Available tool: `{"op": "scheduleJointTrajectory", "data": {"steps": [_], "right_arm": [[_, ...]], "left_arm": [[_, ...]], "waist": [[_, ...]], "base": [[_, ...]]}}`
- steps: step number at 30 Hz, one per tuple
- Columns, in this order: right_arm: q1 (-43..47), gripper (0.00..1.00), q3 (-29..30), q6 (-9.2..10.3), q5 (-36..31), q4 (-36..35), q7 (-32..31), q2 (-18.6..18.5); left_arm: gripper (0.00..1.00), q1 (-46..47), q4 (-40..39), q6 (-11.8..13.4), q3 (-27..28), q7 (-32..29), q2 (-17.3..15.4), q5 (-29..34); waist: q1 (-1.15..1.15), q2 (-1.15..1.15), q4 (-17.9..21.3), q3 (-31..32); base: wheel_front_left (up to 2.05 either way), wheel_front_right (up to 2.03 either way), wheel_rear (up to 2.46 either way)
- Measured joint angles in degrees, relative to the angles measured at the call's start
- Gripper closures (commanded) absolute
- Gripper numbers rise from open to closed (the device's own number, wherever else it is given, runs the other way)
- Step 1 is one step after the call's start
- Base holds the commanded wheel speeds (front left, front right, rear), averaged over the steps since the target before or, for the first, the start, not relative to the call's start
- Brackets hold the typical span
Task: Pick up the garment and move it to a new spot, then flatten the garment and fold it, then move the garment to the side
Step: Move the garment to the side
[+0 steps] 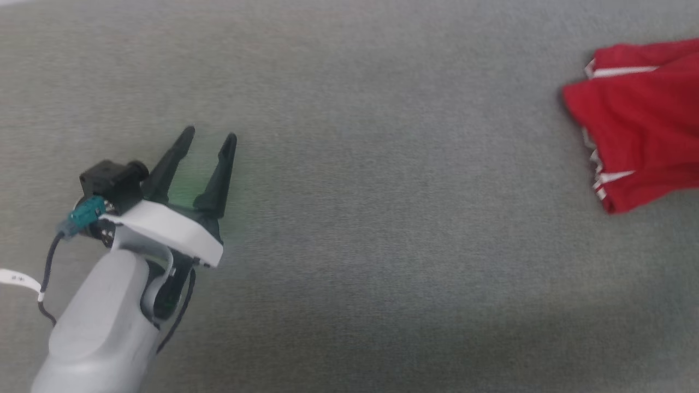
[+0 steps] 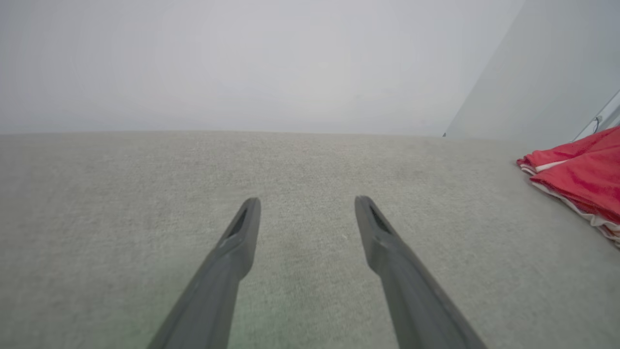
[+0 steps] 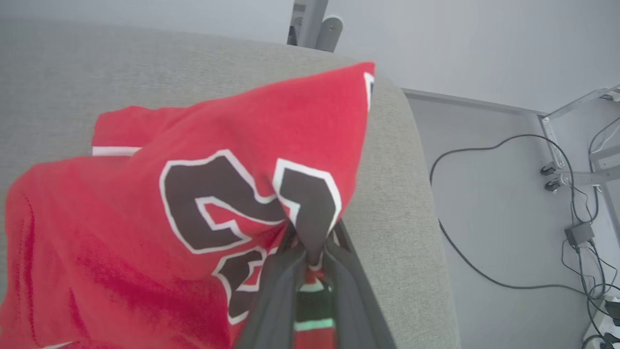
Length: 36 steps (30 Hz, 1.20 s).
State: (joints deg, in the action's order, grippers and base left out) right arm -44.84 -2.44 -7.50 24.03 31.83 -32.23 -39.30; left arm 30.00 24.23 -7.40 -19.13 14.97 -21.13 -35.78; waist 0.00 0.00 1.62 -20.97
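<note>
**gripfan:** ok, right pincer first, what's it doing?

**benchlurker:** In the right wrist view the right pincer comes up from bottom centre, both dark fingers squeezed together on a fold of the garment. The pinch lands right on the dark, white-outlined number print. A bit of striped cloth shows between the fingers lower down.

**gripfan:** and the rest of the shirt?

**benchlurker:** Red cloth spreads from the pinch over the left and middle of that frame, bunched on the grey worktop. One corner peaks toward top centre. It's close to the worktop's rounded corner. Past that edge, on the right of the frame, there's pale floor with dark cables looping across it.

**gripfan:** left one?

**benchlurker:** The left pincer is at the lower left of the head view, jaws spread wide, grey worktop showing between them. The left wrist view agrees: fingers well apart over the same surface. Can't tell if the tips touch it.

**gripfan:** near the shirt at all?

**benchlurker:** Nope, well apart. In the head view the garment sits at the far right edge, upper half, cut off by the frame, with white stripes along its edge. In the left wrist view it's a red heap at the right edge, mid-height.
</note>
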Motion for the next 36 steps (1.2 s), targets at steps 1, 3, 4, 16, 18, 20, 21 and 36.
{"op": "scheduleJointTrajectory", "data": {"steps": [1, 3, 4, 16, 18, 20, 21, 36], "right_arm": [[-0.8, 1.00, -0.3, 0.00, -0.6, 1.1, 0.8, -0.4], [-1.7, 1.00, -0.4, 0.00, -1.2, 2.2, 1.8, -0.5], [-3.5, 1.00, -0.6, 0.01, -2.5, 4.4, 3.7, -1.1], [-11.3, 1.00, 1.0, 0.00, -11.2, 14.2, 13.6, -1.8], [-12.1, 1.00, 1.3, 0.00, -12.2, 16.0, 14.6, -1.1], [-12.4, 1.00, 1.5, 0.00, -12.7, 17.9, 15.5, -0.3], [-12.5, 1.00, 1.7, 0.00, -13.1, 18.9, 16.1, 0.1], [-17.6, 0.00, 2.5, 0.01, -16.5, 27.8, 22.2, 2.9]], "left_arm": [[0.00, 0.6, 0.1, 0.0, -0.3, 0.0, -0.1, -0.2], [0.00, 1.2, 0.0, 0.0, -0.5, 0.0, -0.2, -0.4], [0.00, 2.6, 0.0, 0.0, -1.3, 0.0, -0.3, -0.4], [0.00, 7.4, 0.0, 0.0, -5.0, 0.0, -2.4, -1.0], [0.00, 8.3, -0.1, 0.0, -5.6, 0.0, -2.7, -1.0], [0.00, 9.2, -0.3, 0.0, -5.9, 0.0, -3.1, -1.0], [0.00, 9.5, -0.4, 0.0, -6.1, 0.0, -3.3, -1.0], [0.00, 10.1, -0.6, 0.0, -5.9, 0.2, -4.6, -3.2]], "waist": [[0.00, 0.00, 0.5, -0.5], [0.00, 0.00, 1.0, -1.0], [0.00, 0.00, 1.9, -2.0], [0.00, 0.00, 5.6, -7.9], [0.00, 0.00, 5.9, -9.0], [0.00, 0.00, 6.1, -9.9], [0.00, 0.00, 6.2, -10.3], [0.00, 0.00, 5.7, -10.3]], "base": [[0.00, 0.00, 0.00], [0.00, 0.00, 0.00], [0.00, 0.00, 0.00], [0.00, 0.00, 0.00], [0.00, 0.00, 0.00], [0.00, 0.00, 0.00], [0.00, 0.00, 0.00], [0.00, 0.00, 0.00]]}}
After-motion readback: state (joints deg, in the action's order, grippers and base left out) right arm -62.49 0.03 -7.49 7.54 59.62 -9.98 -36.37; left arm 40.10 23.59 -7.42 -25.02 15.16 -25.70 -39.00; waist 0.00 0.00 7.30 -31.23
